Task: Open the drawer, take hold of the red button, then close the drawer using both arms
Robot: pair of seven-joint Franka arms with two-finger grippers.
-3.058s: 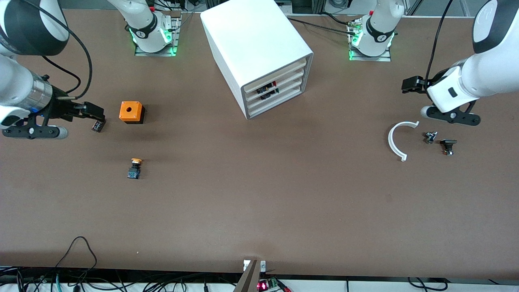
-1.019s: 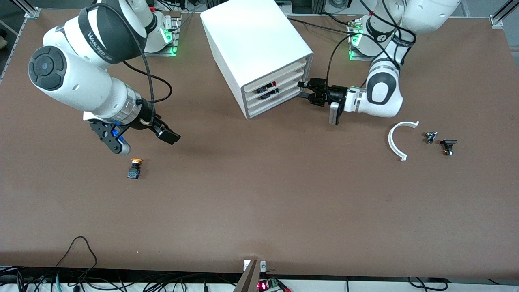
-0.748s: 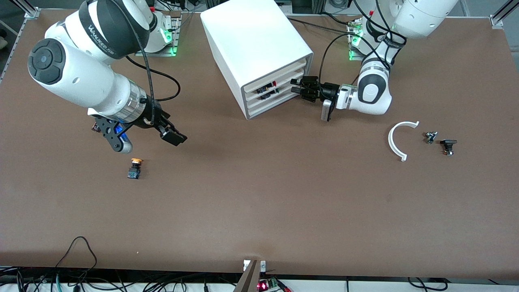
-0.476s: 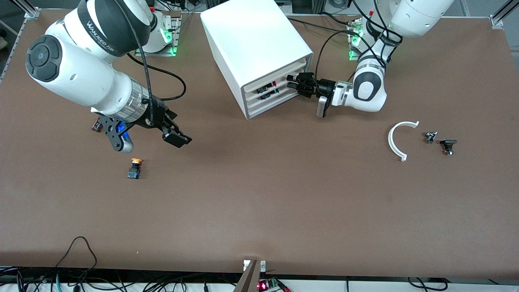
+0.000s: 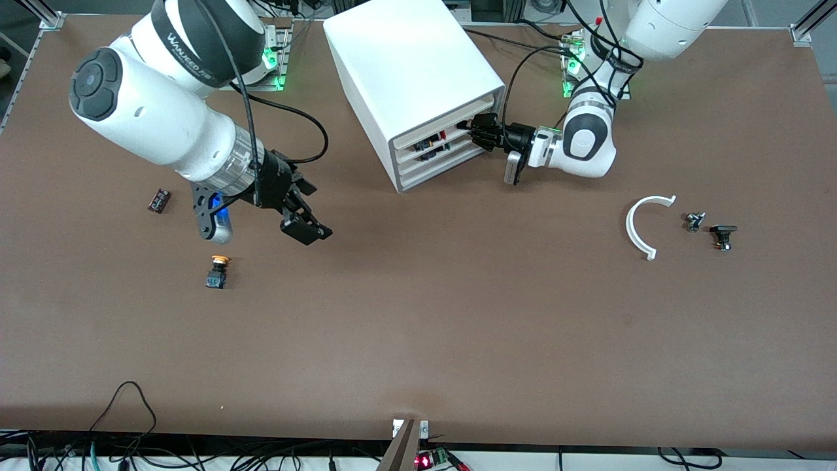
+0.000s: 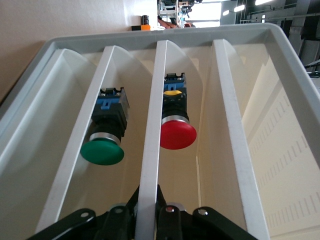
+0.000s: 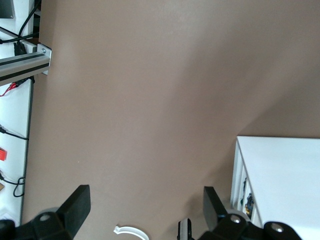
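The white cabinet stands near the arms' bases, all four drawers pushed in. My left gripper is at its front. In the left wrist view my left gripper is shut on the thin white front lip of the drawer, one finger on each side. The red-capped button lies on its side in the drawer; its red cap shows faintly in the front view. My right gripper is open and empty, over bare table toward the right arm's end; it also shows in the right wrist view.
A green-capped button lies in the neighbouring drawer. An orange-capped button and a small black part lie toward the right arm's end. A white arc and two small dark parts lie toward the left arm's end.
My left gripper has moved in to the cabinet front and now sits on the drawer's lip. My right arm has swung toward the middle of the table, uncovering the small black part.
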